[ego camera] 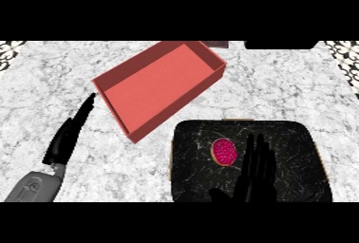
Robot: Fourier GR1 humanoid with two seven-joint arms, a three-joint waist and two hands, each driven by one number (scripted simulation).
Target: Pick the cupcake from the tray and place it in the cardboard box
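Cupcake (224,152) on the dark tray (196,180), left of tray centre, pink top facing up, long axis running toward and away from the robot. Right hand (256,175) just right of the cupcake, fingers straight, holding nothing. Red cardboard box (161,85) beyond the tray's far-left corner, set diagonally. Left hand (70,135) well left of the tray on the marble surface (56,85), fingers straight.

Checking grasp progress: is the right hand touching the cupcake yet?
Apart. In the head view, a strip of dark tray shows between the cupcake and the straight fingers of the right hand, which lies just to its right.
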